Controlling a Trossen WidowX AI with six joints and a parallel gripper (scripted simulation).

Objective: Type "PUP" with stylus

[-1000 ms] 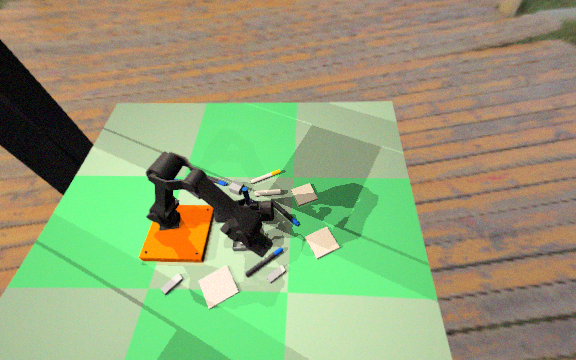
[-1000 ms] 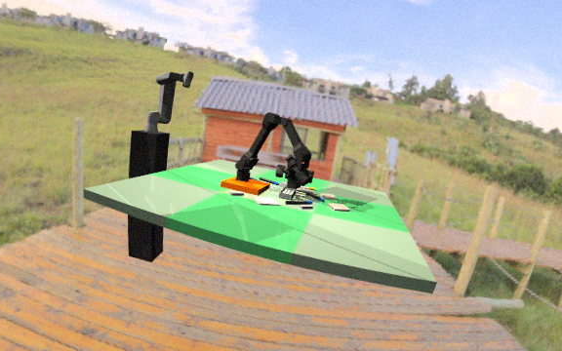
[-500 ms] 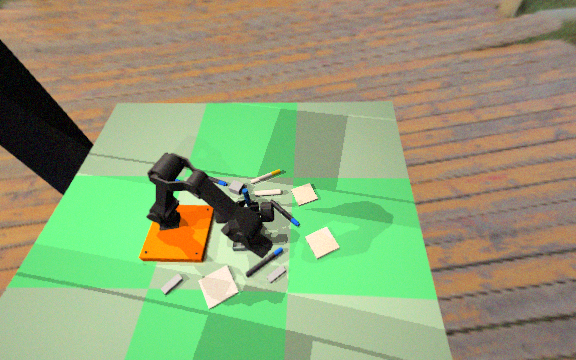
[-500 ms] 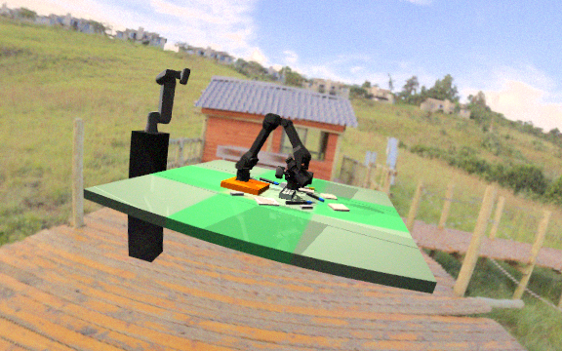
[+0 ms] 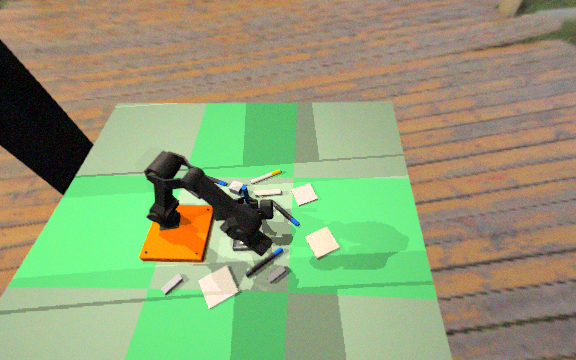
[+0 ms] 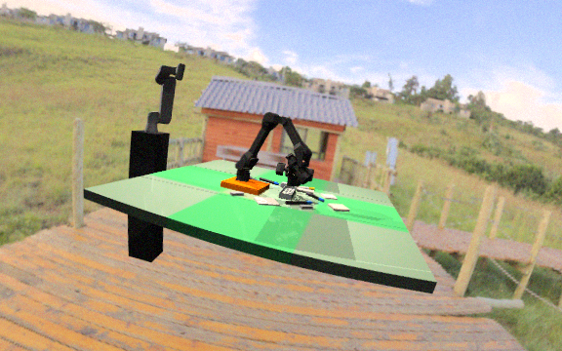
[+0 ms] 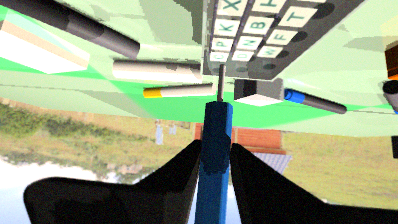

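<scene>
My gripper (image 5: 248, 204) (image 7: 215, 148) is shut on the blue stylus (image 5: 244, 192) (image 7: 219, 115), which runs between the dark fingers in the wrist view. Its thin grey tip points at the near end of the keyboard (image 6: 288, 191) (image 7: 315, 32). In the wrist view the tip overlaps the board's edge just below the last key of the left column, where a P key (image 7: 221, 43) shows one key farther in. Whether the tip touches a key cannot be told. The arm hides most of the keyboard in the top view.
A dark marker with a blue end (image 5: 264, 262) and a grey block (image 5: 278, 274) lie beside the keyboard. A white pen with a yellow end (image 5: 265, 176) (image 7: 185, 91) and a white-topped block (image 7: 257, 97) lie beyond it. Pale square pads (image 5: 322, 242) (image 5: 218, 286) lie around.
</scene>
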